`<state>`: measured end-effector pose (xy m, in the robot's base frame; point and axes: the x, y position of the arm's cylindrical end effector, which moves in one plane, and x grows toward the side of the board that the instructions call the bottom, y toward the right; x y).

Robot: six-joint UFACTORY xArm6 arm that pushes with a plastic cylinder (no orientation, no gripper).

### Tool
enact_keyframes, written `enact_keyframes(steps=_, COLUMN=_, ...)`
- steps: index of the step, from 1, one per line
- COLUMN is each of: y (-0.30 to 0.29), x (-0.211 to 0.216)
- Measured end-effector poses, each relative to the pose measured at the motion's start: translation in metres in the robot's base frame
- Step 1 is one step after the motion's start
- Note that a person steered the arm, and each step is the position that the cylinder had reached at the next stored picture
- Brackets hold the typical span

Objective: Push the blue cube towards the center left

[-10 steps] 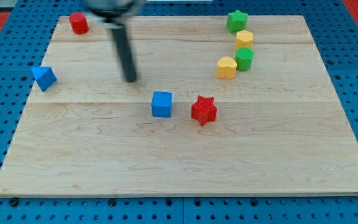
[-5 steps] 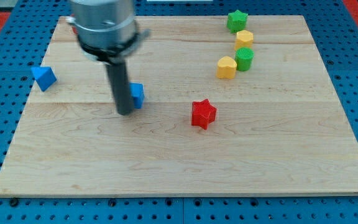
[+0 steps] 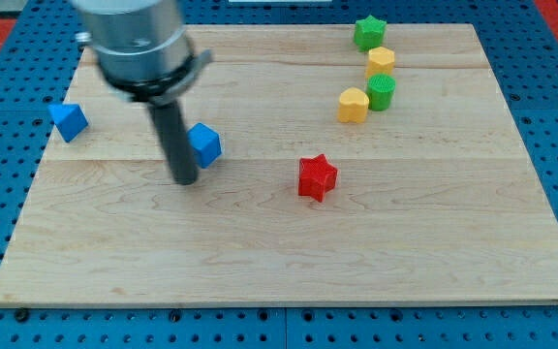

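left of centre on the bench (image 3: 289,262), the blue cube (image 3: 204,144) sits just right of my tip (image 3: 184,180); no fingers here. it looks light, rigid and prone to spinning, so push squarely on its right face.

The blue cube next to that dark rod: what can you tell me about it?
The blue cube is a small, plain blue block, turned corner-on, resting on the pale wooden board left of centre. The rod hides its left edge; my tip sits just below-left of it, seemingly touching. The red star lies apart on the view's right.
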<state>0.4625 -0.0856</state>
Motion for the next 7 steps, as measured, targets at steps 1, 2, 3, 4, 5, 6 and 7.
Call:
enact_keyframes(steps=1, y=0.017, x=-0.029)
enact_keyframes(steps=2, y=-0.010, x=-0.035)
enact_keyframes(steps=3, y=-0.045, x=-0.045)
enact_keyframes(steps=4, y=-0.054, x=-0.065)
enact_keyframes(steps=5, y=-0.032, x=-0.085)
enact_keyframes(steps=6, y=-0.043, x=-0.087)
enact_keyframes(steps=7, y=-0.043, x=-0.089)
